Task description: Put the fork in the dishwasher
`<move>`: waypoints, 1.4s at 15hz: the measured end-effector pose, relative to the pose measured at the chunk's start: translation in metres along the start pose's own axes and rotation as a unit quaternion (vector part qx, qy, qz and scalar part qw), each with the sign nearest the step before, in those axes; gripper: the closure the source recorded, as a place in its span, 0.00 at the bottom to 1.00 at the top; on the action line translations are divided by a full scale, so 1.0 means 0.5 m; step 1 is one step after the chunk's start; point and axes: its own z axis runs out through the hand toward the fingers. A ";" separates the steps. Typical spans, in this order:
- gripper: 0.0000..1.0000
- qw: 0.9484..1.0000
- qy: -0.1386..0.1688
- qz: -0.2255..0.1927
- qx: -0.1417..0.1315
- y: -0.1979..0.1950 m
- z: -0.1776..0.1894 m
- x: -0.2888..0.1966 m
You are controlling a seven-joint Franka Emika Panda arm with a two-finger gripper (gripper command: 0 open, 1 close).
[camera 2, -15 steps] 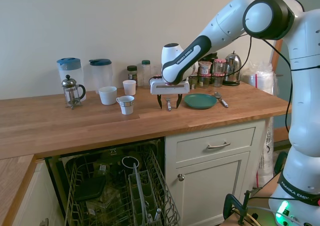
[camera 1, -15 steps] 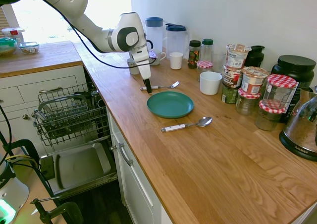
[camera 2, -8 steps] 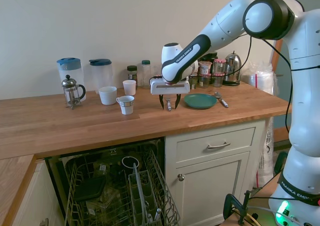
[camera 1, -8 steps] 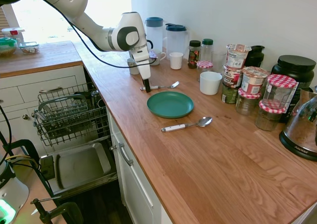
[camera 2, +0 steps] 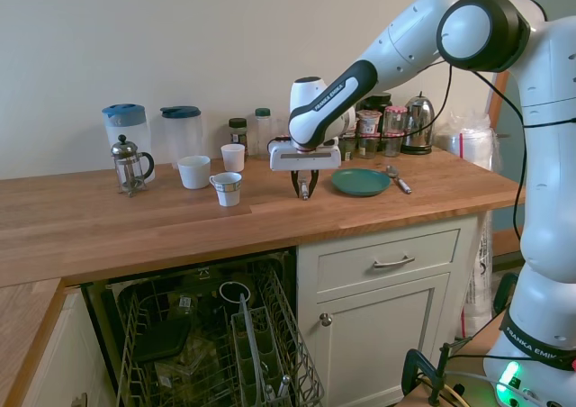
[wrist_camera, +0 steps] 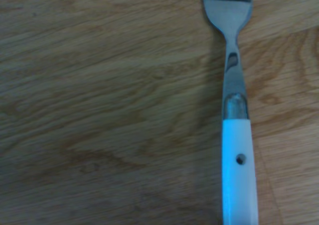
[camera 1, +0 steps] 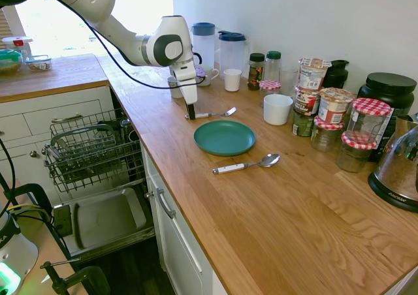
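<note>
The fork (camera 1: 212,114) lies flat on the wooden counter just behind the green plate (camera 1: 224,137), its tines toward the wall. In the wrist view the fork (wrist_camera: 238,150) shows its white handle with a small hole and its silver neck. My gripper (camera 1: 191,115) points straight down at the handle's end. In the second exterior view the gripper (camera 2: 304,193) has its fingers drawn close together on the handle. The dishwasher (camera 1: 91,153) stands open under the counter to the arm's side, with its grey wire rack (camera 2: 211,348) pulled out and its door (camera 1: 104,220) down.
A white-handled spoon (camera 1: 245,166) lies in front of the plate. Cups, jugs, a French press (camera 2: 131,165) and several jars (camera 1: 326,112) line the wall side of the counter. White drawers with metal handles (camera 1: 164,203) are below the counter edge.
The gripper's fingers have come together from wide open onto the fork's handle. The arm has barely shifted and the fork lies where it was.
</note>
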 end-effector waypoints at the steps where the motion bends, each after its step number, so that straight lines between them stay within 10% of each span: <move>1: 1.00 1.000 -0.001 -0.001 0.000 0.000 0.000 0.000; 9: 1.00 0.998 -0.037 -0.051 -0.011 0.024 -0.023 0.023; 16: 1.00 0.992 -0.074 -0.102 0.011 0.133 -0.221 0.010; 21: 1.00 0.973 -0.103 -0.203 -0.042 0.280 -0.330 -0.078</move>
